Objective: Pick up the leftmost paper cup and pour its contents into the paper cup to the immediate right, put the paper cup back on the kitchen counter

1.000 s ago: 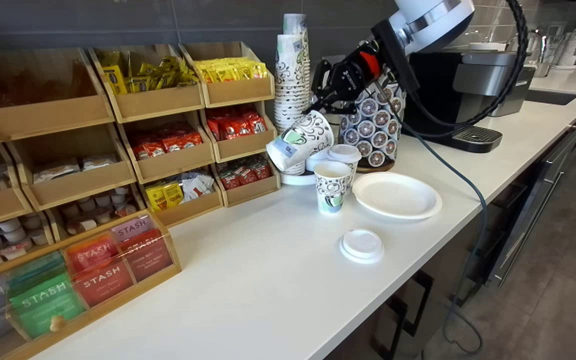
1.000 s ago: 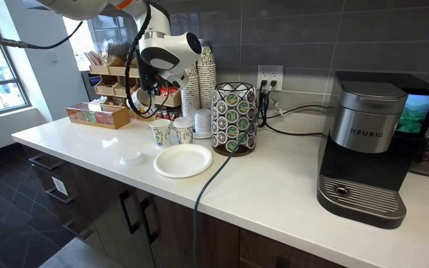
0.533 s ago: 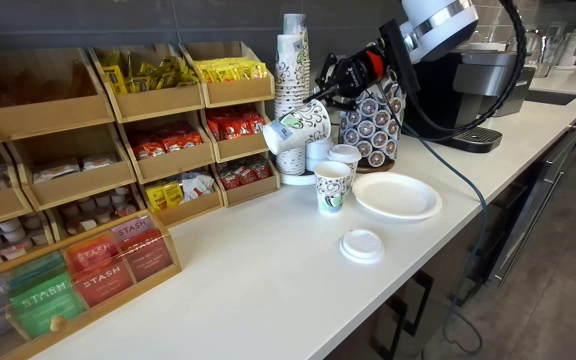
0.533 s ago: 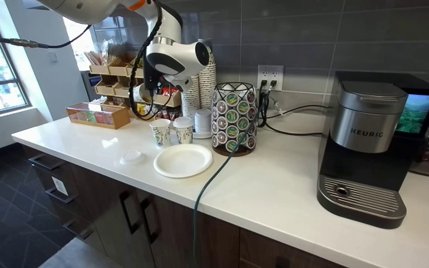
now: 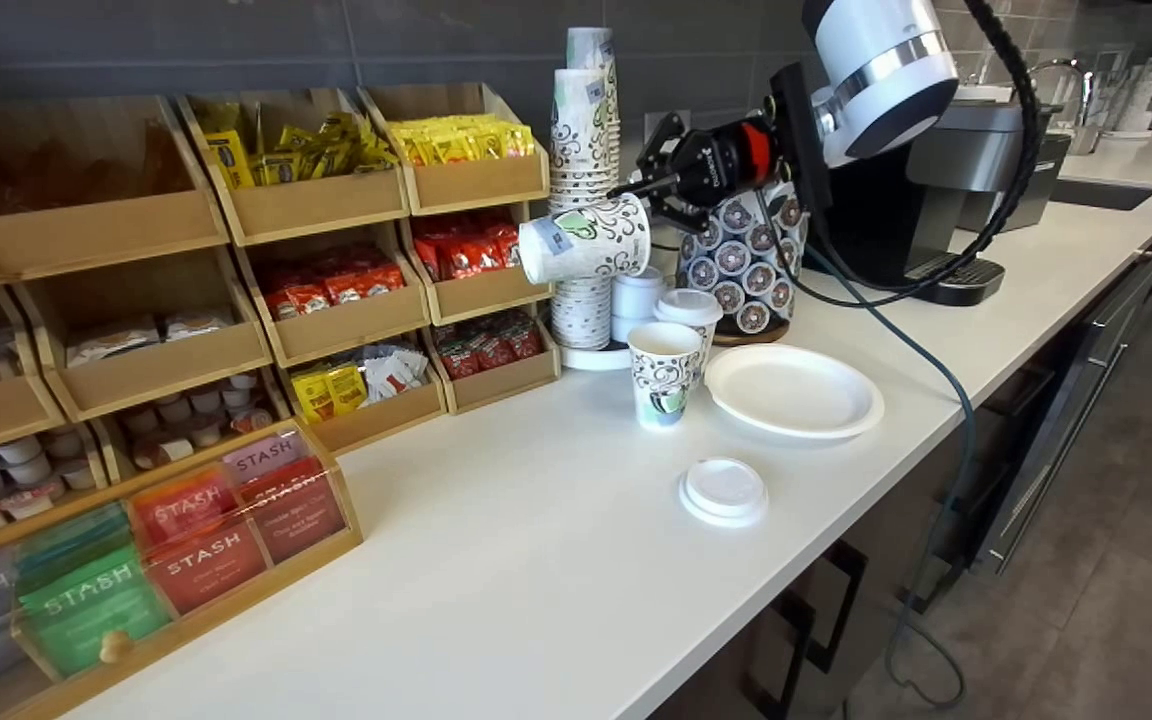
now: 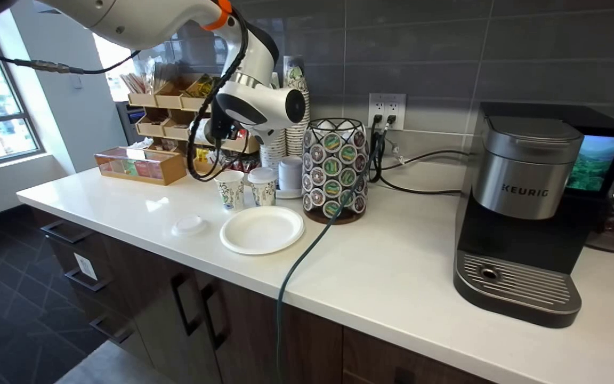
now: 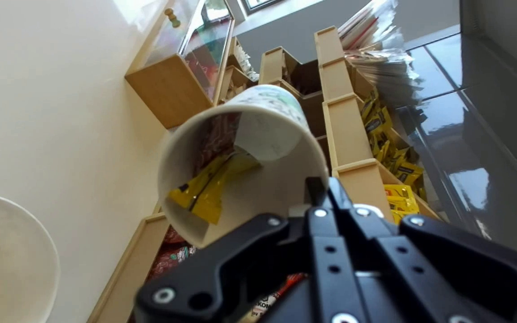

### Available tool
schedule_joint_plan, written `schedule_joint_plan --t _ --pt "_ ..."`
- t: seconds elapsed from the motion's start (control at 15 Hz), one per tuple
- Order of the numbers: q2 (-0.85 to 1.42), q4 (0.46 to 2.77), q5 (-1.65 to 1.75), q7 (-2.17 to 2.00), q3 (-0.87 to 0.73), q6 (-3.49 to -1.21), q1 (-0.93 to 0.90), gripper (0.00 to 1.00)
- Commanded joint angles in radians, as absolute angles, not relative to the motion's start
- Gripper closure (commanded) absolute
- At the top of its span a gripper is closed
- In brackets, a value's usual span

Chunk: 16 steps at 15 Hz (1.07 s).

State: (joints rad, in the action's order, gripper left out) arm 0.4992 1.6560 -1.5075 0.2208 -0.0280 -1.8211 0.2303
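Observation:
My gripper (image 5: 620, 193) is shut on the rim of the leftmost paper cup (image 5: 596, 240), held in the air beside the organizer. The cup lies almost level, mouth towards my gripper. In the wrist view, one finger (image 7: 314, 190) is inside its rim; a yellow packet (image 7: 204, 193) and something reddish lie inside the cup (image 7: 281, 105). The paper cup to the immediate right (image 5: 663, 375) stands upright and open on the kitchen counter (image 5: 496, 560), below and right of the held cup; it also shows in the wrist view (image 7: 25, 269) with a bit of yellow inside.
A lidded cup (image 5: 691, 310) stands right behind the open cup. A white plate (image 5: 793, 390) and a flat lid (image 5: 724, 490) lie nearby. Tall cup stacks (image 5: 576, 150), wooden packet bins (image 5: 481, 185) and a pod rack (image 6: 333, 170) stand behind. A cable (image 6: 312, 245) crosses the counter.
The held cup has tipped over further: its base has risen more than its mouth, so it is near level. It has shifted slightly up and left. The standing cup has not moved.

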Motion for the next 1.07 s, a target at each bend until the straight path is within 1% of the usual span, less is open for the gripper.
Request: schedule_joint_plan --t 0.0,1.0 --pt "0.521 1.684 -1.598 0.271 -0.040 -1.752 0.238 0.99" --pt "0.584 1.719 -1.749 0.325 -0.089 -1.624 0.242 0.99"
